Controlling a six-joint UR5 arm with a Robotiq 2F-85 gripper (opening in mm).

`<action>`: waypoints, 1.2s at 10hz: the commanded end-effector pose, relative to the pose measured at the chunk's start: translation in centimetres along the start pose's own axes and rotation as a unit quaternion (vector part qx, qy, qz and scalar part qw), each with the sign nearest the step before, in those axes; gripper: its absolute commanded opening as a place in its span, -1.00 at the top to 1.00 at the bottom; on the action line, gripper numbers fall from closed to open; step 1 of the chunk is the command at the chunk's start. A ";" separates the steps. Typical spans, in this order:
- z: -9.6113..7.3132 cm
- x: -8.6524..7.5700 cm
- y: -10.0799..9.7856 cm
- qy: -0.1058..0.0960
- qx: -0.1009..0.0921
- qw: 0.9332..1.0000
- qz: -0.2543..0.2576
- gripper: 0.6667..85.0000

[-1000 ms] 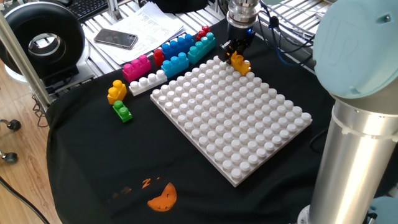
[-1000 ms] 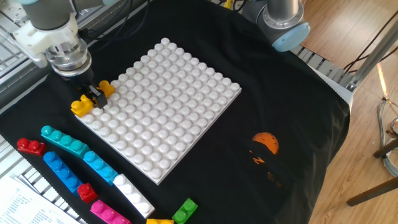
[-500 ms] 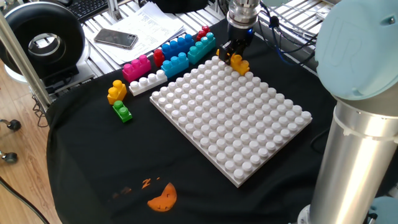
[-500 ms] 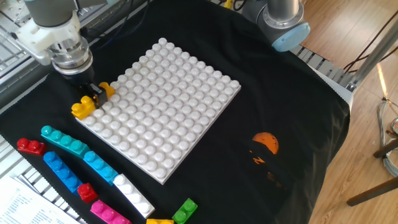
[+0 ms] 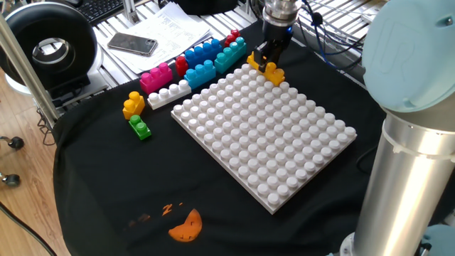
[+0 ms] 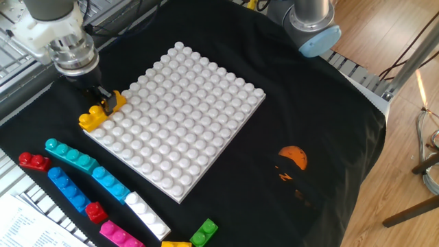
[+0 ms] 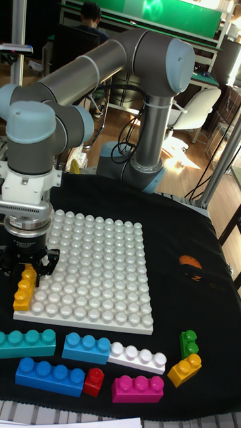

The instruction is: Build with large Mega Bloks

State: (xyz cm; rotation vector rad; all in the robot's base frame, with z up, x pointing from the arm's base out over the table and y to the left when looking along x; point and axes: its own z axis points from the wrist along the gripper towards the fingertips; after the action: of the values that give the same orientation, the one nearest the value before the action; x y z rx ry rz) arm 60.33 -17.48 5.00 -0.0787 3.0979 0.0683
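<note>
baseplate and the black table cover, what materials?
White studded baseplate: looks like moulded hard plastic, with a soft sheen on uniform round studs. Black table cover: looks like matte fabric, since it wrinkles, drapes over the edge and carries an orange print.

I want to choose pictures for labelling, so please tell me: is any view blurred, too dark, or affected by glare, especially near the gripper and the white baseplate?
One fixed view: sharp; the gripper reads clearly, and the white baseplate keeps its stud detail. The other fixed view: evenly lit; the orange-yellow brick is crisp, though the black cloth shows little texture. Tall fixed view: foreground sharp, background dimmer, with a bright patch of floor.
</note>
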 end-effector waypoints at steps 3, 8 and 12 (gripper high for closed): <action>-2.1 0.5 0.3 0.008 -0.010 1.000 0.016 0.19; -3.4 0.9 0.0 0.018 -0.018 0.999 0.020 0.58; -3.0 0.7 0.1 0.015 -0.015 0.999 0.030 0.96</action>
State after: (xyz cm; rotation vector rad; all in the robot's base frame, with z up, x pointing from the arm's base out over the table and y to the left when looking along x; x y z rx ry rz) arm 59.25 -17.71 7.88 -0.0082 3.1379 0.1013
